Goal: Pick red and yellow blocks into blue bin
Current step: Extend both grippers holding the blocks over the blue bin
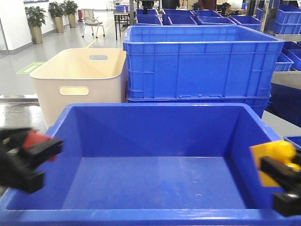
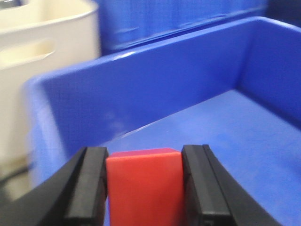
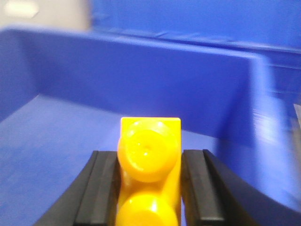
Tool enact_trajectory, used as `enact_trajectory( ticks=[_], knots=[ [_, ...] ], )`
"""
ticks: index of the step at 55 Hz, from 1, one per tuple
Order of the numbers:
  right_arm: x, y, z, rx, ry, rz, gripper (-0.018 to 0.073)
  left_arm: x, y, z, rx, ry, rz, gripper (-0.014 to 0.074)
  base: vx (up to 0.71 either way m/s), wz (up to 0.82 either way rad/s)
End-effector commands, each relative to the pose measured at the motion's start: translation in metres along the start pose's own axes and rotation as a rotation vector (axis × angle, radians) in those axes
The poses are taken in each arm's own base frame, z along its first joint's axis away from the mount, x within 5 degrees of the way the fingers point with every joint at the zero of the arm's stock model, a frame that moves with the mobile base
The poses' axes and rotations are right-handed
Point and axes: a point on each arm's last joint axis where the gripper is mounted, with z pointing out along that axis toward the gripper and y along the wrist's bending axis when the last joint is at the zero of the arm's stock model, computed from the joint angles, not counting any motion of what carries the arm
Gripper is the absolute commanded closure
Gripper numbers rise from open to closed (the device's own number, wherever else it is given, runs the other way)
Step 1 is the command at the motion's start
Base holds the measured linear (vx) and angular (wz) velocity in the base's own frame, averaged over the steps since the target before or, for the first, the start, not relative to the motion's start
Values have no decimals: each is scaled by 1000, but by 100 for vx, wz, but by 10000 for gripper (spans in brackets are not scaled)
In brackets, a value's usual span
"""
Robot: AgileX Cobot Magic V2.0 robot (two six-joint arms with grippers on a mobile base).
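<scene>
Over the bin (image 1: 155,117), one at each side wall, both arms carry a block, which fits a release into the tub and not a reach for something new. At the left wall the left gripper (image 1: 33,153) holds the red cube (image 1: 35,139) level with or just above the rim; in its wrist view the cube (image 2: 143,183) sits squarely between the two black fingers (image 2: 91,188), the jaws closed to the cube's width with pads touching its sides, and the blue floor shows beyond it. At the right wall the right gripper (image 1: 282,179) carries the yellow brick (image 1: 270,157); its wrist view shows the brick (image 3: 149,160) pinched between the pads, studs facing the camera, again with the bin's inside ahead. Both jaws stand narrow, clamped on their loads. Nothing lies on the bin's floor, so I judge neither block delivered yet. Behind stand a cream tub (image 1: 80,77) and a ribbed crate (image 1: 202,63), neither the target
</scene>
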Motion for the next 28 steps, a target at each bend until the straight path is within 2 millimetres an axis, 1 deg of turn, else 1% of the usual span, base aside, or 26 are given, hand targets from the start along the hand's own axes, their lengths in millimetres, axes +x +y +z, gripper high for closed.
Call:
enact_trajectory(
  ticks=[1, 7, 13, 17, 20, 23, 28],
  knots=[
    [-28, 5, 19, -13, -91, -50, 569, -33, -4, 20, 27, -112, 13, 594, 0, 0],
    [-41, 14, 50, -48, -84, -86, 566, -42, -8, 57, 59, -103, 3, 593, 0, 0],
    [-48, 16, 70, -63, -64, -87, 544, -44, -7, 79, 56, -94, 4, 579, 0, 0],
    [-50, 16, 77, -70, -51, -87, 498, -45, -8, 87, 54, -98, 5, 544, 0, 0],
    [-51, 16, 78, -69, -52, -86, 447, -46, -10, 88, 57, -100, 10, 500, 0, 0],
    [-51, 16, 78, -69, -53, -86, 380, -46, -11, 88, 57, -105, 17, 444, 0, 0],
    [-51, 15, 78, -68, -52, -85, 246, -47, -10, 88, 51, -111, 29, 323, 0, 0]
  ],
)
